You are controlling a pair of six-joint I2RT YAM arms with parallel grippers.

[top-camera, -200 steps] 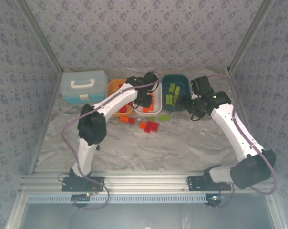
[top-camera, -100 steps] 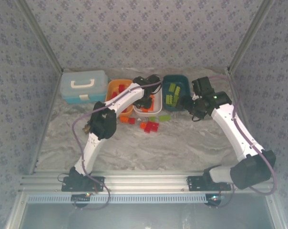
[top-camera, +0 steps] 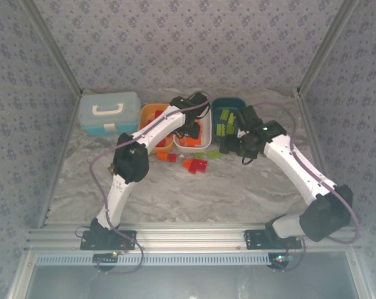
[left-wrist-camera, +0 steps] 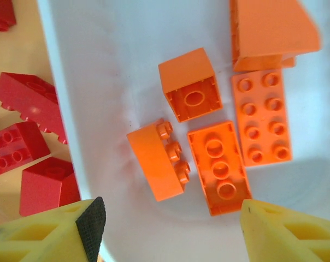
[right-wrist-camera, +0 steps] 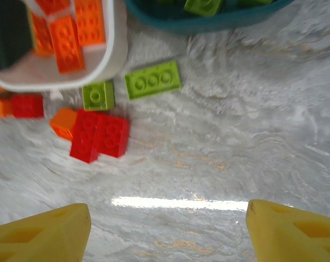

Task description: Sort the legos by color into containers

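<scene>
Fingers [right-wrist-camera: 39, 237] spread and empty, the right hand [right-wrist-camera: 166, 218] is moving from the dark teal tray [right-wrist-camera: 208, 24] toward loose lime green legos [right-wrist-camera: 153, 79] just ahead, likely its next pick.

We find the near half of the table [top-camera: 194, 193] to the right of the left arm bare from its front edge up to the loose bricks [top-camera: 195, 164], so a gripper can sweep there freely. The back is crowded: the case [top-camera: 109, 112], orange tray [top-camera: 145, 113], white tray [top-camera: 191, 148] and teal tray [top-camera: 228, 99] stand side by side, and the left arm [top-camera: 152, 129] lies across the orange tray with the left gripper [left-wrist-camera: 170, 215] spread low over orange bricks [left-wrist-camera: 217, 166]. Between the parted fingers of the right gripper [right-wrist-camera: 168, 215] we see bare table, with red bricks [right-wrist-camera: 99, 135] and green bricks [right-wrist-camera: 153, 79] just beyond, by the white tray's rim.
</scene>
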